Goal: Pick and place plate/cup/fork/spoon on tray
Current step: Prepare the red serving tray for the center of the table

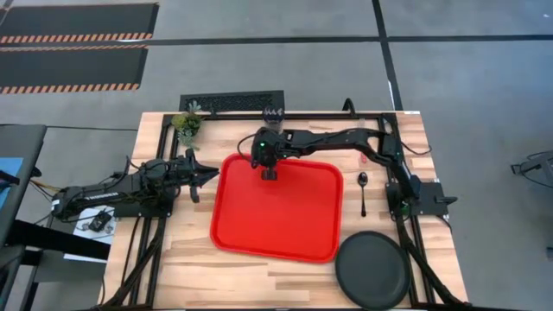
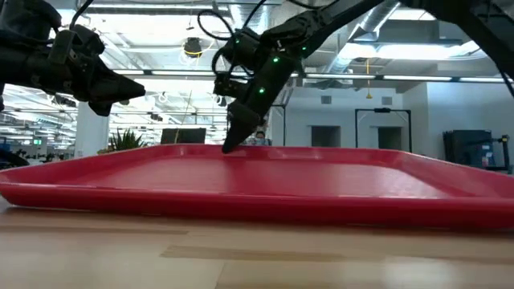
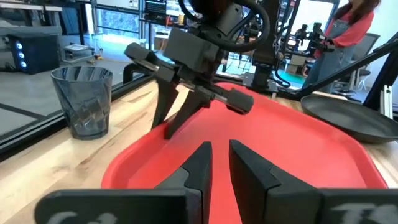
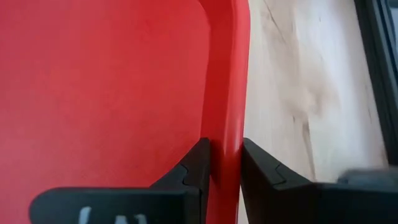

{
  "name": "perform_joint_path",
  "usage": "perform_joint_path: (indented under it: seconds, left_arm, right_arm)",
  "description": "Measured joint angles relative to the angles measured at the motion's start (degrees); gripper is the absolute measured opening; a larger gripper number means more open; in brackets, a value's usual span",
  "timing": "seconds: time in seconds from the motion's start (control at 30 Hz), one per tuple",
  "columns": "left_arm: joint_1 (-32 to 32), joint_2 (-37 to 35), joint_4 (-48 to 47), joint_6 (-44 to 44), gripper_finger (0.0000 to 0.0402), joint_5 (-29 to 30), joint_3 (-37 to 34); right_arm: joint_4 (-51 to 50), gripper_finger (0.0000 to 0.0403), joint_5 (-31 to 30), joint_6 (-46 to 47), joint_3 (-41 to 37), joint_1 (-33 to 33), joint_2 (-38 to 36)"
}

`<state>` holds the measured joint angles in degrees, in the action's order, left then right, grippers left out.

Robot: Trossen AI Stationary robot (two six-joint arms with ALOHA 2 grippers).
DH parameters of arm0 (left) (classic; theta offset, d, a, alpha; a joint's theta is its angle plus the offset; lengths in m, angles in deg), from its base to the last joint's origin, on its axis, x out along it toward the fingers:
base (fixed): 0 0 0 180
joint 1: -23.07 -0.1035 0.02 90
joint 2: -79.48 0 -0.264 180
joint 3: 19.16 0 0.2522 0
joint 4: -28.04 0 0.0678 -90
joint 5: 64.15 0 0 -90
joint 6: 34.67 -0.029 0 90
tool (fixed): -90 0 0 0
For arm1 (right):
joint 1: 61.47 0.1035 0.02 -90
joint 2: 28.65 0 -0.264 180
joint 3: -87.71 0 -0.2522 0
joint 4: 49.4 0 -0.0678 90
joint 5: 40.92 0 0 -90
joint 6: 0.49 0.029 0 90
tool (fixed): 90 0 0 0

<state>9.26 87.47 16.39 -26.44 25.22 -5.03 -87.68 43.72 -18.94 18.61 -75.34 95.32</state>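
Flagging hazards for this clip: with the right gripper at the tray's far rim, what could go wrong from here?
1. The right gripper straddles the rim of the tray, one of its fingers on each side. Any pull may drag or tip the tray.
2. The cup stands just beyond that rim; a shifted tray or swinging arm could topple it.
3. The left gripper points at the same corner, so the arms might collide.
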Motion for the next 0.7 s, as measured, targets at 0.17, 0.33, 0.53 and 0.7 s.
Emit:
perform_joint_path:
  seconds: [0.17, 0.33, 0.53, 0.7]
  left_arm:
    - [0.02, 0.55, -0.22, -0.01, 0.0043, 0.04, -0.01]
    - [0.0, 1.26, -0.26, -0.03, 0.0043, 0.44, 0.01]
    - [0.02, 1.73, -0.26, -0.03, 0.0043, 0.61, 0.01]
    - [0.02, 2.14, -0.4, -0.03, 0.0043, 0.61, -0.01]
  right_arm:
    - [-2.51, 0.0081, -0.36, -2.68, 6.23, -0.04, 4.61]
    - [-5.79, 0.0081, -0.64, -4.23, 13.37, 0.43, 9.63]
    - [-10.58, 0.0081, -0.72, -5.83, 20.47, 0.81, 14.92]
    - [-12.0, 0.0081, -1.72, -6.14, 22.72, 0.74, 16.9]
